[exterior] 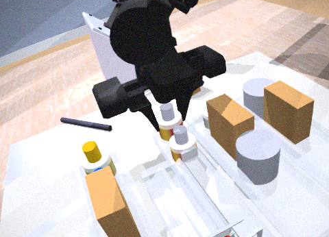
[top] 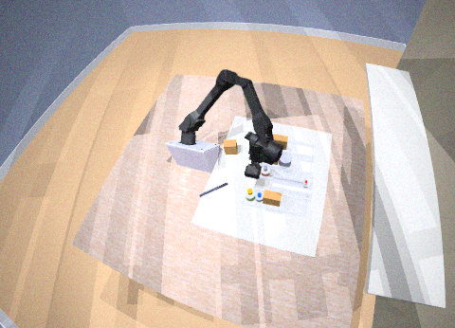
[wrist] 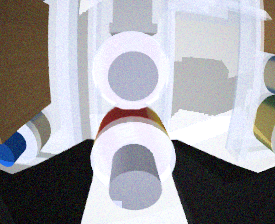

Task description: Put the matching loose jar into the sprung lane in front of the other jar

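Note:
My gripper (exterior: 171,124) (wrist: 132,147) is shut on a jar (exterior: 166,132) (wrist: 133,162) with a grey cap, white shoulder and red-and-yellow label. The held jar looks about upright, at the front end of the sprung lane. The matching lane jar (top: 265,171) (exterior: 188,144) (wrist: 100,72) stands directly behind it; the two look touching or nearly so in the wrist view. The grey pusher plate (exterior: 190,155) (wrist: 133,19) is just behind the lane jar. The held jar's base and the low front stop are hidden, so I cannot tell whether it rests on the lane floor.
Neighbouring lanes hold a yellow-capped jar (top: 250,193) (exterior: 92,152), a blue-capped jar (top: 259,195), orange-brown blocks (top: 272,198) (exterior: 229,115) (wrist: 20,65) and grey cylinders (top: 284,158) (exterior: 258,158). The blue-capped jar (wrist: 10,150) is left in the wrist view. A dark rod (top: 213,190) (exterior: 86,124) lies in front.

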Robot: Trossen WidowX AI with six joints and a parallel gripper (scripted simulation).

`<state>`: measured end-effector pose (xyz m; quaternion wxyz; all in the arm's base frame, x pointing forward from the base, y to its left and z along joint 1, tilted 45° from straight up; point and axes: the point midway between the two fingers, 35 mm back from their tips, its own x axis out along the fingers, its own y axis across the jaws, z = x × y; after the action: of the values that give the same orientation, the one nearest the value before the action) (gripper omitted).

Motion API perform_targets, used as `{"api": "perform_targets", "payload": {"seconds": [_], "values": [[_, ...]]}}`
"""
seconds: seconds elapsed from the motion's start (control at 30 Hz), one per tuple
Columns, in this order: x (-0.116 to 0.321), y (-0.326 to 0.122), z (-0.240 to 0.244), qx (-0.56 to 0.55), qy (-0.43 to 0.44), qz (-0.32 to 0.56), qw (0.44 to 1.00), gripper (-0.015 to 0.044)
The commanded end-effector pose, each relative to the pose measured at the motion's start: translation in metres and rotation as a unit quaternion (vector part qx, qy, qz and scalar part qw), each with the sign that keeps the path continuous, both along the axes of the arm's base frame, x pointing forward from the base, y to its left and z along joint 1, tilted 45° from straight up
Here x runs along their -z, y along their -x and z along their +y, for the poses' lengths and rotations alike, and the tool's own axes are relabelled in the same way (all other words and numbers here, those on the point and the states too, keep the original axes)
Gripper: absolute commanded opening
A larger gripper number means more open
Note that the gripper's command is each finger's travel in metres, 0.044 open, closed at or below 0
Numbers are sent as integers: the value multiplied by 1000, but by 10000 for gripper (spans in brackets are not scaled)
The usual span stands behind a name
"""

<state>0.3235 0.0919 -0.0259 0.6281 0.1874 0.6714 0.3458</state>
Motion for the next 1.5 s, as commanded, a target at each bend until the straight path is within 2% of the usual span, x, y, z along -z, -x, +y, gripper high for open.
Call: {"api": "perform_targets", "payload": {"seconds": [0.0, 1.47], "values": [[0, -4, 3, 3, -5, -7, 1000, 0], [11, 0, 13, 3, -5, -7, 1000, 0]]}}
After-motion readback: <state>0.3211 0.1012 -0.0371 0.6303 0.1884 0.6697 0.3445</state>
